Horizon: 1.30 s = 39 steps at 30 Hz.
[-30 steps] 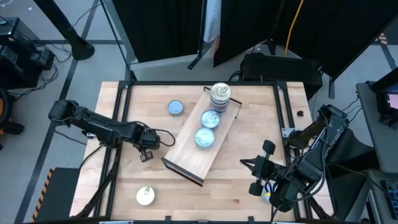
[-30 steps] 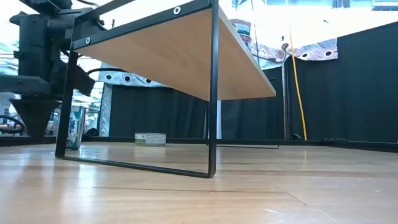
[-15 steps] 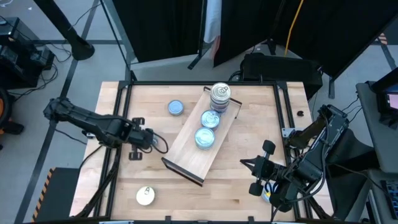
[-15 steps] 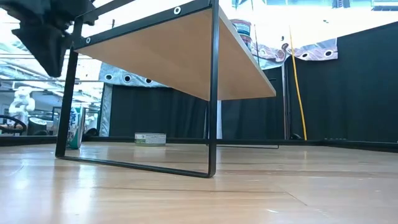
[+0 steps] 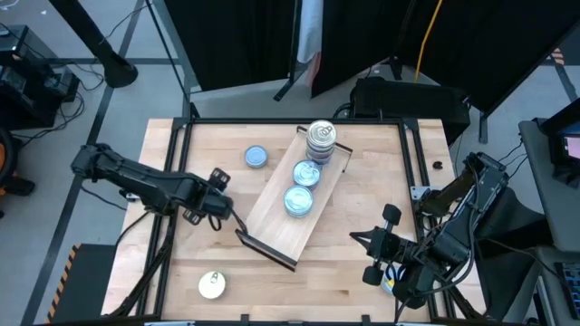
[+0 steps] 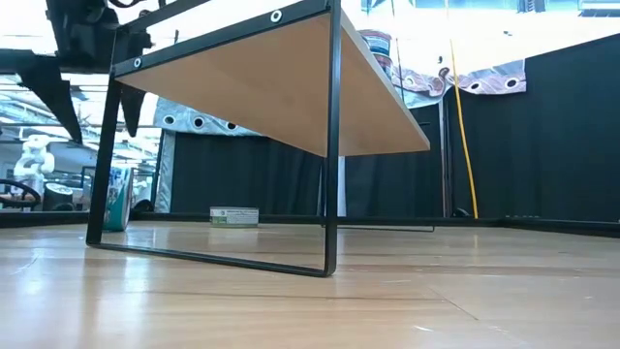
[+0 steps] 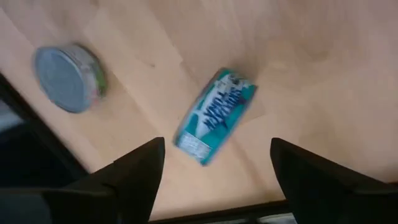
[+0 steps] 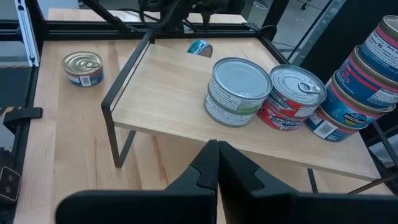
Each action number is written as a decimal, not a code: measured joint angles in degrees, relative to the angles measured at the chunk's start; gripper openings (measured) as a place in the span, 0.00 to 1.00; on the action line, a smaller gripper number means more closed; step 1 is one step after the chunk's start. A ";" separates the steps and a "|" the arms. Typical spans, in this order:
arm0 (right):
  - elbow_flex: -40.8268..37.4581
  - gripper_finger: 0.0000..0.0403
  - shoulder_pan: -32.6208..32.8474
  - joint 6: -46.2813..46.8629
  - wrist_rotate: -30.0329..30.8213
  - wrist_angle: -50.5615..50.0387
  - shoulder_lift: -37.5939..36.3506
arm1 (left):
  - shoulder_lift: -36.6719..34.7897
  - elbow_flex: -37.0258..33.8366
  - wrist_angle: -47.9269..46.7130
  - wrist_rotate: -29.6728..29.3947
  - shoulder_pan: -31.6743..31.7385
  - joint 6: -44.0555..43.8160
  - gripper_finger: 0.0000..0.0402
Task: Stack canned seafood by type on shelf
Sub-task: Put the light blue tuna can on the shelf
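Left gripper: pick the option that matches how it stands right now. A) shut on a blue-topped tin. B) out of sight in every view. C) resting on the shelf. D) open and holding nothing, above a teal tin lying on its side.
D. In the left wrist view the left gripper has its fingers spread with nothing between them, and a teal tin lies on its side on the tabletop beyond.

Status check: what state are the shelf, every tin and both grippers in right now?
shelf: standing on the table
tin stack: piled at the shelf's far end
two short stacks: two tins each, on the shelf
blue-topped tin: flat on the table
cream-topped tin: flat on the table
teal tin: on its side, not gripped
left gripper: open
right gripper: shut, idle
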 joint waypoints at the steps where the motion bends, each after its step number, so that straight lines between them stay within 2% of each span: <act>1: 0.00 0.00 0.00 -0.01 -0.01 -0.01 0.00 | 0.43 0.00 0.10 -1.18 0.05 2.26 0.74; 12: 0.01 0.00 -0.01 -0.24 -0.24 -0.02 0.00 | 3.86 -0.03 1.00 -0.17 8.28 16.99 0.74; 20: 0.00 0.00 -0.01 -0.32 -0.57 -0.02 0.00 | 3.87 -5.30 3.43 -0.08 14.99 27.94 0.74; 23: 0.01 0.00 -0.01 -0.45 -1.42 -0.04 0.00 | 3.87 -7.02 7.61 -2.97 16.53 31.19 0.74; 29: 0.01 0.00 -0.02 -0.65 -1.51 -0.04 0.00 | 3.87 -9.08 13.92 -1.56 18.94 37.06 0.74; 33: 0.00 0.00 -0.01 -0.62 -1.55 -0.04 0.00 | 3.87 -9.09 13.36 -1.79 19.17 37.82 0.69; 39: 0.01 0.00 -0.02 -0.94 -1.53 -0.04 0.00 | 3.87 -9.07 13.42 -0.71 19.12 35.97 0.54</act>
